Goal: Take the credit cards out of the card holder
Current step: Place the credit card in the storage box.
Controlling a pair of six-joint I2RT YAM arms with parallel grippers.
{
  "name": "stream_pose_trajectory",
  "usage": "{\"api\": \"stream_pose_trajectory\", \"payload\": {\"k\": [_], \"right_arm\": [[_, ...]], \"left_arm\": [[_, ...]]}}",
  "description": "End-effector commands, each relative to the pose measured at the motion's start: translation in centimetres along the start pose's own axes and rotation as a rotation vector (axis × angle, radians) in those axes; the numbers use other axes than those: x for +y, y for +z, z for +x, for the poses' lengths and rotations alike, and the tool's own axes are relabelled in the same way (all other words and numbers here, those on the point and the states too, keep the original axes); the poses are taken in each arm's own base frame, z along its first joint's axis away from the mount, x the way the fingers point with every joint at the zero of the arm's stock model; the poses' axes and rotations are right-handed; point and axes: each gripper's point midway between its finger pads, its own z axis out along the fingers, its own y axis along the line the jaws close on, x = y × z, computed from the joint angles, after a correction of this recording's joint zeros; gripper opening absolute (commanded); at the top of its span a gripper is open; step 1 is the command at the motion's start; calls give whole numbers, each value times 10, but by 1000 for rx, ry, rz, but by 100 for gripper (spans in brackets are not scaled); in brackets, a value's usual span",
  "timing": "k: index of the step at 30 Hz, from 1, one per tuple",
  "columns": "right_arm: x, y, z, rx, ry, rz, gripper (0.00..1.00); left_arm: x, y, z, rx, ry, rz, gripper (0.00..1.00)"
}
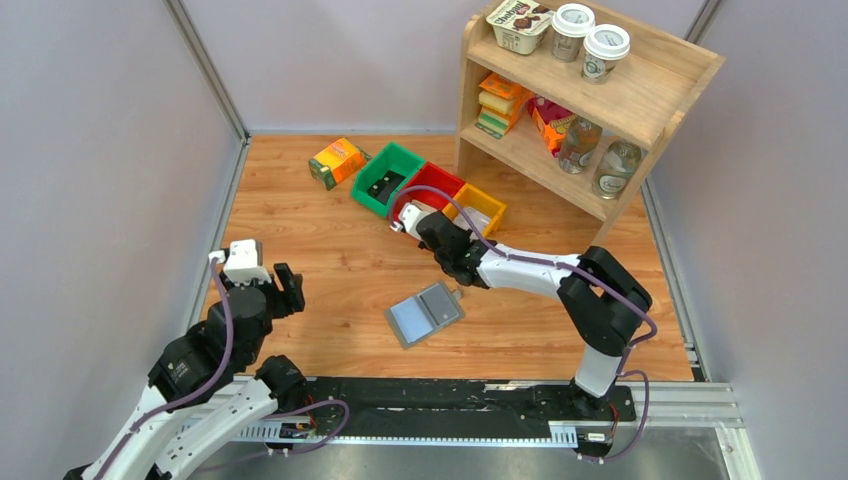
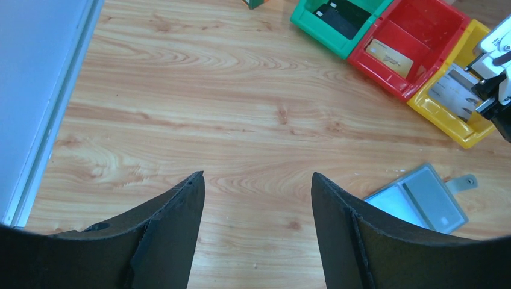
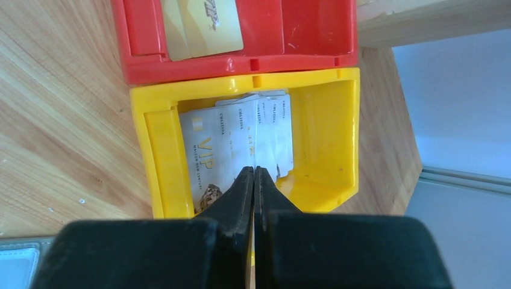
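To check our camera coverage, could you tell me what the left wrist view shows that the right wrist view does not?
Left wrist only: the green bin holding a black card, and the open left claw. Right wrist only: the shut right claw, and VIP print on the white cards. Both: the red bin with a gold card, the yellow bin, and the card holder, just a corner in the right wrist view.

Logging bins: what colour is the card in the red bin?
Gold card; clearest in right wrist view.
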Motion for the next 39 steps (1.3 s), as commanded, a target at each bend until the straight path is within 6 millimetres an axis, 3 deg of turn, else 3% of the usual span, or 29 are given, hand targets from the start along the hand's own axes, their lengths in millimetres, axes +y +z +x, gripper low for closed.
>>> {"api": "stream_pose_trajectory", "payload": {"k": [1,6,17,23,26,33,39], "right_arm": [[-4,5,-14,-66,-19,45,0],[0,4,-12,-92,-50,45,0],[18,21,8,-89,-161,47,2],[24,16,11,-79,-140,16,18],[23,8,8,-84,-109,5,32],[-2,-34,-20,-162,50,-8,57],[-19,-71,-29,-203,191,-44,72]], "left_arm": [[3,2,-7,-18,39,-26,73],[4,4,-4,4,59,-39,73],[3,4,-3,4,58,-35,73],[2,5,-3,7,61,-34,73],[1,6,-2,14,66,-31,73],[-9,11,2,44,77,-2,73],[-36,22,18,147,69,60,72]]}}
